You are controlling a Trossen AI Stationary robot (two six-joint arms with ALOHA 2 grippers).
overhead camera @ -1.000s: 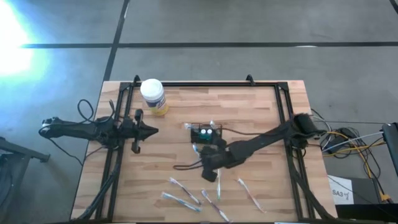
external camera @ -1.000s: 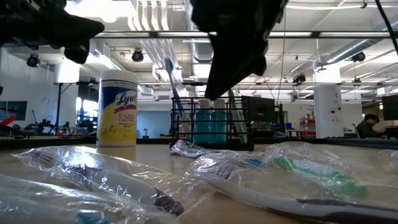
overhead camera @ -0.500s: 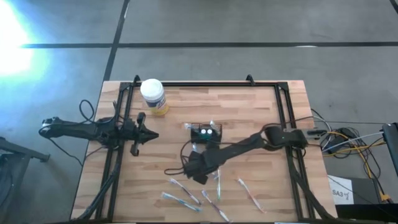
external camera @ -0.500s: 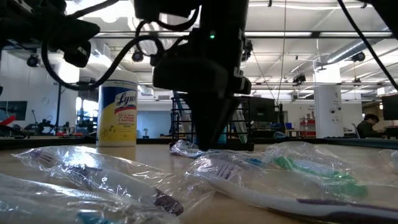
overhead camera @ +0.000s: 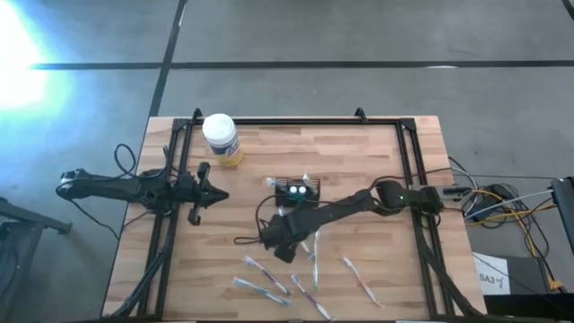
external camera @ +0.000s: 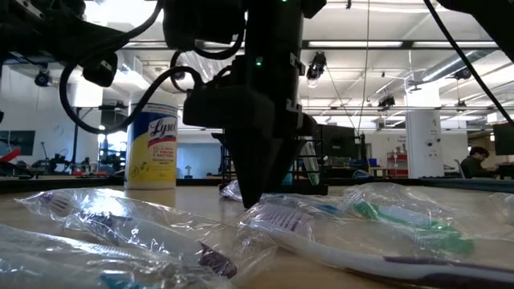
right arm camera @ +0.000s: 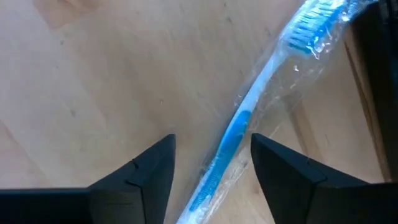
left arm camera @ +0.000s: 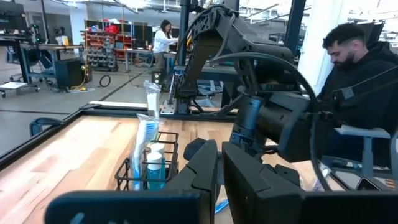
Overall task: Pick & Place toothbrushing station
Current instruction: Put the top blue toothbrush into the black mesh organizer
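- Your right gripper [right arm camera: 211,171] hangs low over the wooden table [overhead camera: 377,170], fingers spread wide and holding nothing; a blue toothbrush [right arm camera: 249,124] in a clear wrapper lies on the wood between them.
- Your left gripper [overhead camera: 218,189] waits near the table's left edge with its fingers closed on nothing.
- The toothbrushing station [overhead camera: 297,191], a small black wire holder, stands near the middle of the table, just behind the right gripper, with brushes and teal tubes already inside.
- Risk: the wrapper looks slick and loose, so if you close now the fingers may pinch only film and the brush could slide out on the lift.
- Risk: the brush lies at an angle across the gap; a grip near one end would probably let it swing and miss a compartment.
- Risk: the arm is near the holder, so a careless lift could nudge or tip it.
- Count: one holder and one yellow wipes jar [overhead camera: 221,139] with a white lid.
- Count: about five wrapped toothbrushes [overhead camera: 269,278] lie loose by the front edge, though the arm may hide more.
- Count: two arms, and three people [left arm camera: 364,81] in the room beyond.
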